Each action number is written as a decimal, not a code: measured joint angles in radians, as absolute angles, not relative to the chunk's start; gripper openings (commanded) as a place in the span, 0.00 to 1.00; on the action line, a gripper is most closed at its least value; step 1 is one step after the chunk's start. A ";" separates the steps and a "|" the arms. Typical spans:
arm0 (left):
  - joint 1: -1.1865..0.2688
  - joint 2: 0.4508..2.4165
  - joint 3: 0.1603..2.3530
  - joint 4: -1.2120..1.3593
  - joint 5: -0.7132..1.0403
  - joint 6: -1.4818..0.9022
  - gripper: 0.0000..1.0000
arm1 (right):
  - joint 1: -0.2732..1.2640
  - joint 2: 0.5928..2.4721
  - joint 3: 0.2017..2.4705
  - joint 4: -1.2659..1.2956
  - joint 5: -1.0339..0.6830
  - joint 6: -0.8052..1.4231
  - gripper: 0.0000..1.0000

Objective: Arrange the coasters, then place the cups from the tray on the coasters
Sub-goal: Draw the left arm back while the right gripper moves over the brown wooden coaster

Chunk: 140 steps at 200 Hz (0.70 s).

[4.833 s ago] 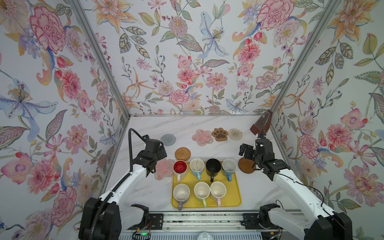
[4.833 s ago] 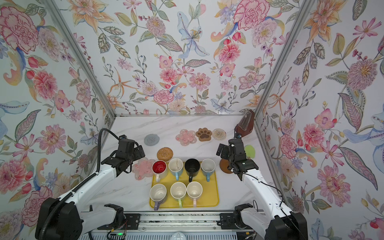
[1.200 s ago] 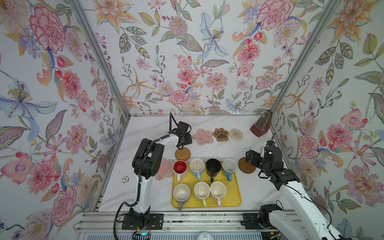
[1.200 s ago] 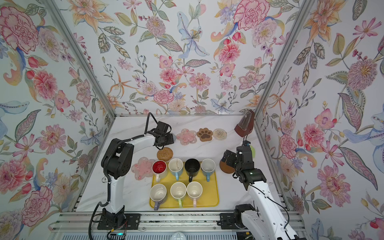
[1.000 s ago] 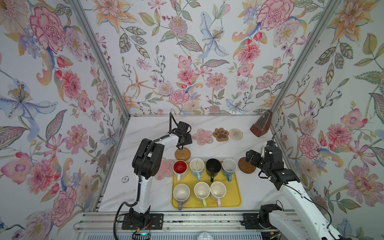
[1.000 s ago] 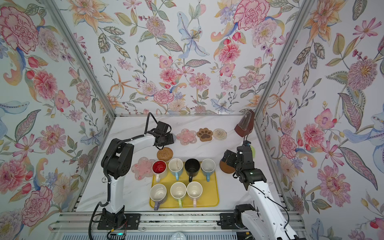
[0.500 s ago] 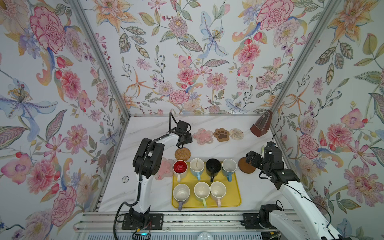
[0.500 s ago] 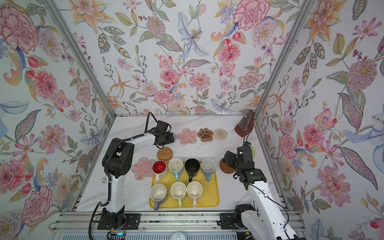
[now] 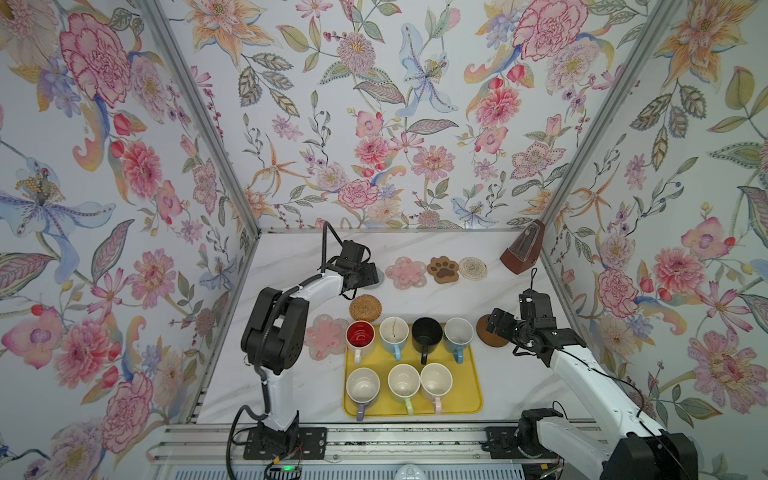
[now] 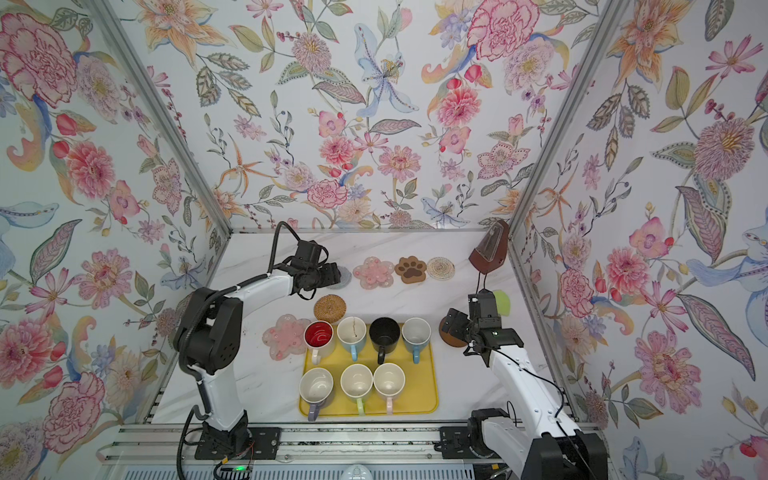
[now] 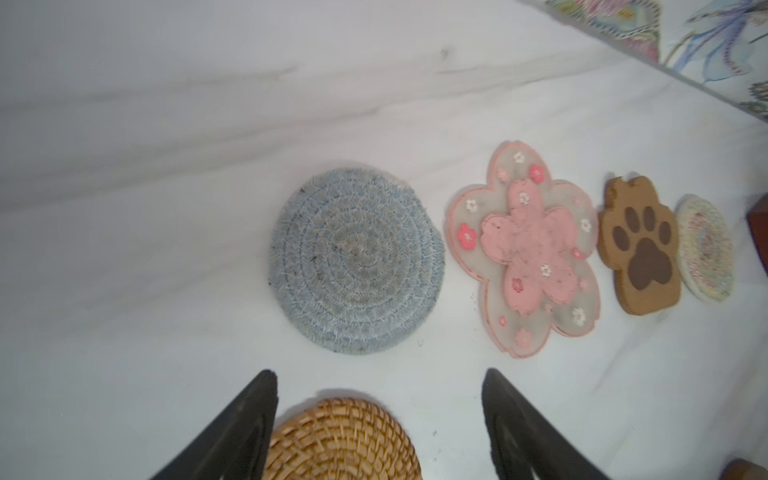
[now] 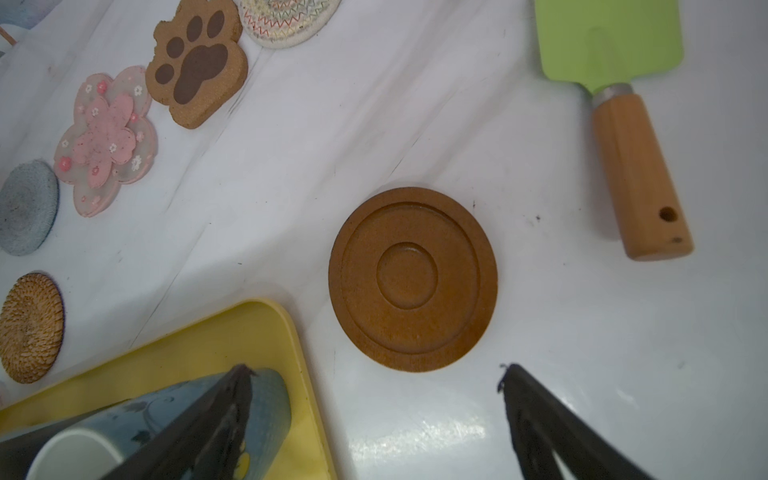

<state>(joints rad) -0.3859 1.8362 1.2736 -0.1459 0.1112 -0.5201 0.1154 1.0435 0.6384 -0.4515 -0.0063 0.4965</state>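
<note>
Nearest, along the bench's front edge, the tray (image 9: 473, 399) carries all seven cups (image 9: 404, 380), none lifted yet. Just off its far right corner lies the wooden disc (image 12: 413, 278). The right gripper (image 12: 375, 370) hangs on the near side of the disc, jaws spread wide and empty, having pulled back a little from where it was poised some seconds ago. Off the tray's far left corner sits one pink flower coaster (image 9: 326, 341), and just beyond the tray's far edge the rattan coaster (image 9: 365, 308). Farther back is the real change. The grey woven coaster (image 11: 357, 262), which lay a little farther left a few seconds ago, now rests flat at the left end of the far row. It sits just beside the second pink flower (image 9: 406, 272), followed by the paw coaster (image 9: 444, 269) and the beige woven round (image 9: 473, 268). The left gripper (image 11: 379, 374) has just let it go; its jaws have widened and hold nothing. Four coasters look lined up and three remain loose around the tray, so arranging probably continues before any cup moves.
</note>
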 measured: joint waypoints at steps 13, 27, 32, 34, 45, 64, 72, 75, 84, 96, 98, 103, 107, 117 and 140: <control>-0.382 1.681 1.169 -0.052 0.095 -0.506 0.99 | 0.115 1.066 0.638 -0.446 -0.013 0.495 0.94; -0.382 1.521 1.053 0.047 0.073 -0.497 0.99 | 0.117 1.089 0.638 -0.439 -0.019 0.495 0.94; -0.382 1.475 1.019 0.068 0.067 -0.498 0.99 | 0.117 1.101 0.638 -0.434 -0.019 0.495 0.94; -0.382 1.452 0.999 0.089 0.064 -0.497 0.99 | 0.118 1.103 0.638 -0.434 -0.019 0.495 0.94; -0.381 1.362 0.914 0.146 0.042 -0.498 0.99 | 0.119 1.123 0.638 -0.428 -0.019 0.495 0.93; -0.381 1.267 0.783 0.186 0.005 -0.499 0.99 | 0.130 1.152 0.639 -0.422 -0.019 0.494 0.92; -0.381 1.238 0.733 0.184 -0.013 -0.501 0.99 | 0.137 1.169 0.640 -0.419 -0.018 0.493 0.91; -0.381 1.228 0.712 0.184 -0.020 -0.502 0.99 | 0.138 1.173 0.640 -0.418 -0.018 0.493 0.91; -0.379 1.201 0.669 0.175 -0.040 -0.505 0.99 | 0.147 1.194 0.641 -0.413 -0.016 0.491 0.90; -0.379 1.161 0.616 0.167 -0.068 -0.511 0.99 | 0.157 1.220 0.641 -0.405 -0.014 0.488 0.89; -0.379 1.156 0.611 0.165 -0.070 -0.512 0.99 | 0.158 1.226 0.642 -0.404 -0.013 0.487 0.88; -0.379 1.138 0.596 0.160 -0.083 -0.514 0.99 | 0.162 1.238 0.645 -0.401 -0.010 0.487 0.87; -0.379 1.121 0.584 0.157 -0.091 -0.517 0.99 | 0.164 1.247 0.646 -0.399 -0.010 0.485 0.87; -0.379 1.089 0.564 0.154 -0.110 -0.521 0.99 | 0.171 1.267 0.652 -0.395 -0.005 0.482 0.86; -0.376 1.026 0.547 0.148 -0.144 -0.524 0.99 | 0.185 1.305 0.670 -0.389 0.014 0.472 0.79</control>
